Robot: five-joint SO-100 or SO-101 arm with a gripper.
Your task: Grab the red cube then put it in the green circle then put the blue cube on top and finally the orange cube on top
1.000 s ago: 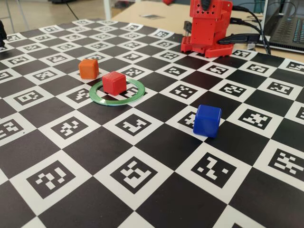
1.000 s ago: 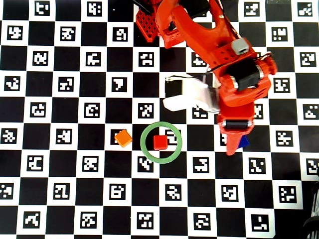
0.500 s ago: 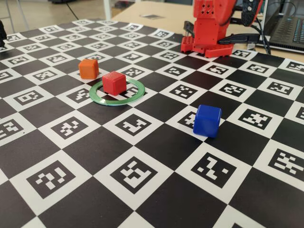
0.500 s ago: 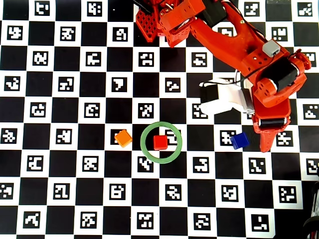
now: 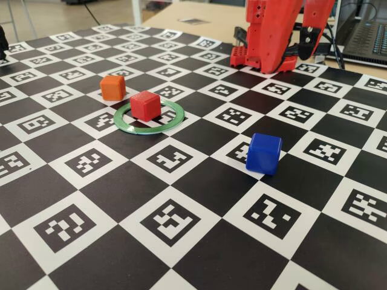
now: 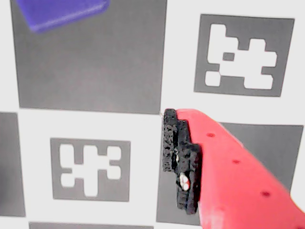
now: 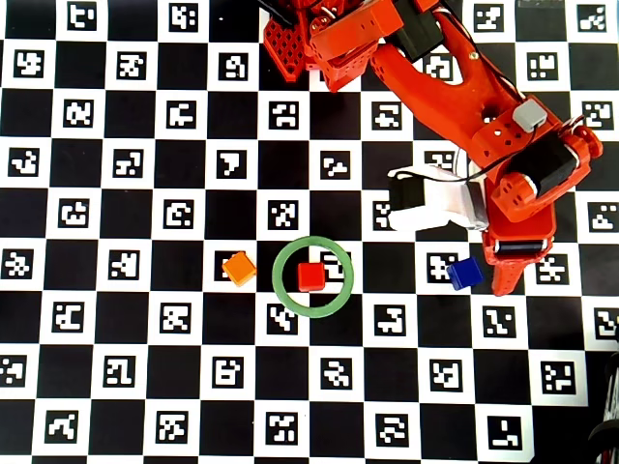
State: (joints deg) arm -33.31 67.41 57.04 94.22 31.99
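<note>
desk [image 7: 155, 319]: checkerboard, task things well apart from its edges | jaws [image 7: 505, 282]: we see them swing right past the blue cube [image 7: 465, 274], now just beside it; openness we cannot tell | green circle [image 7: 312, 276]: holds red cube [image 7: 310, 276] | orange cube [image 7: 239, 268]: left, waiting.

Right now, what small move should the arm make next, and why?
Probably shift the gripper a little left in the overhead view and lower it over the blue cube. The red cube already sits inside the green circle, and the fingers hang beside the blue cube, not around it.
</note>
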